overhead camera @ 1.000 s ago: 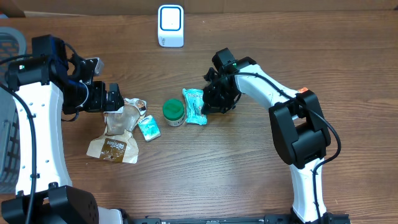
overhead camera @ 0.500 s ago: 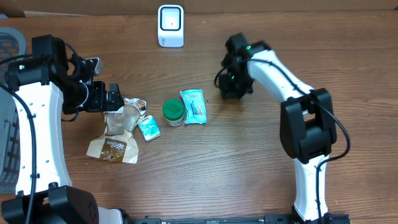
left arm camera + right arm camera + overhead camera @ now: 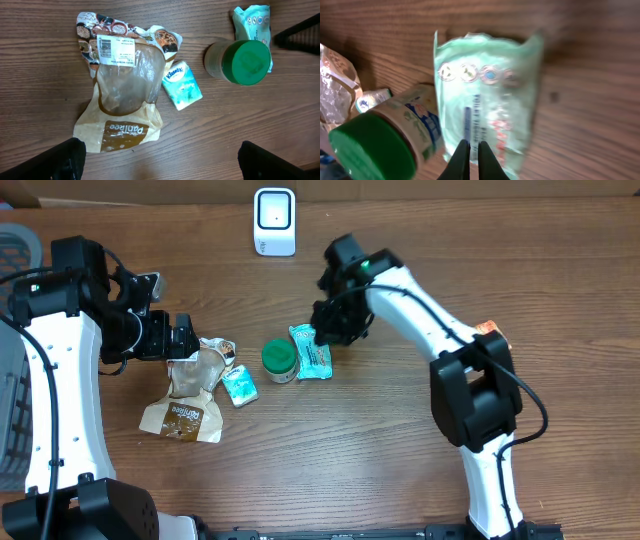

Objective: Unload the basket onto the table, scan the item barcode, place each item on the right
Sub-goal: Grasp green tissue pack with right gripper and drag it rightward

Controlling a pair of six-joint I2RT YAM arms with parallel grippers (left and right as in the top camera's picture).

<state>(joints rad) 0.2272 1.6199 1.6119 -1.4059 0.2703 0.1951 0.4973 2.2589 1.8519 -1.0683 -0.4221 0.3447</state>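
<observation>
A teal wipes packet (image 3: 312, 352) lies flat mid-table, with a green-lidded jar (image 3: 279, 360) touching its left side. My right gripper (image 3: 322, 337) hovers over the packet's far end. In the right wrist view its fingers (image 3: 474, 160) are shut with nothing between them, above the packet (image 3: 490, 95) and beside the jar (image 3: 380, 145). My left gripper (image 3: 186, 337) stands wide open over a brown bread bag (image 3: 125, 95), which shows a white barcode label (image 3: 116, 50). A small Kleenex pack (image 3: 182, 86) lies between bag and jar. The white scanner (image 3: 274, 221) stands at the back.
A grey basket (image 3: 15, 250) sits at the far left edge. Bare wooden table stretches along the front.
My right arm swung back and right away from the packet, then returned left over its far end, still shut. The left arm and the items stayed put.
</observation>
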